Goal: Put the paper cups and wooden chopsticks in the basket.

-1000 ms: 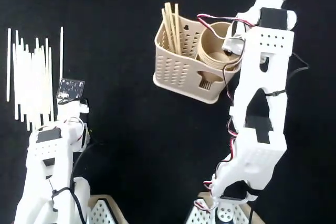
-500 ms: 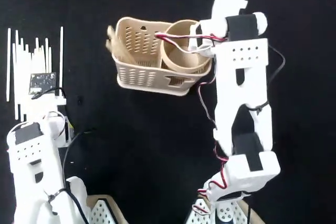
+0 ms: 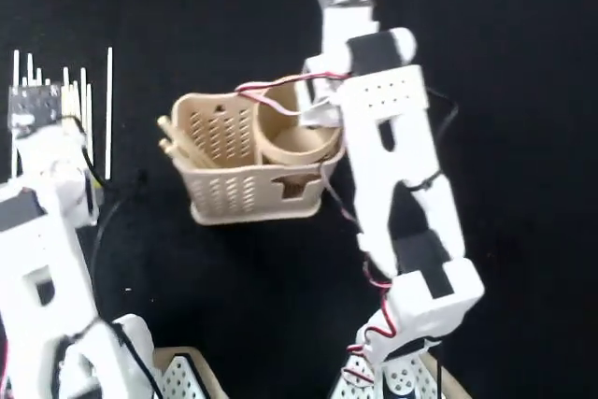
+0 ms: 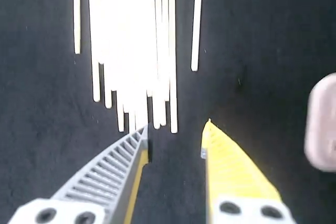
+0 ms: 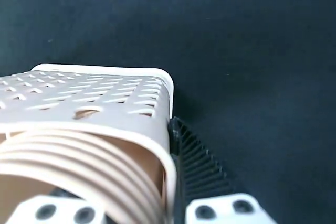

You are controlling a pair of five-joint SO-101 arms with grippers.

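Observation:
A beige slotted basket [image 3: 245, 184] stands mid-table, holding stacked paper cups [image 3: 294, 135] and a few wooden chopsticks [image 3: 179, 149] leaning at its left end. My right gripper [image 5: 170, 129] is shut on the basket's wall [image 5: 131, 106] beside the cups [image 5: 73, 156], with its dark finger [image 5: 197, 163] on the outside. Several loose chopsticks [image 3: 86, 105] lie in a row at the far left. My left gripper [image 4: 176, 132] hangs open just short of the near ends of these chopsticks [image 4: 134, 40], with nothing between its fingers. The left arm [image 3: 42, 221] covers part of the row.
A black cloth [image 3: 505, 91] covers the table. One chopstick [image 3: 109, 109] lies apart, to the right of the row. The arm bases [image 3: 383, 376] stand at the front edge. Open cloth lies to the right of the right arm and in front of the basket.
The right arm has moved the basket leftward and toward the front, turning it. The left arm has swung left and farther out over the loose chopsticks.

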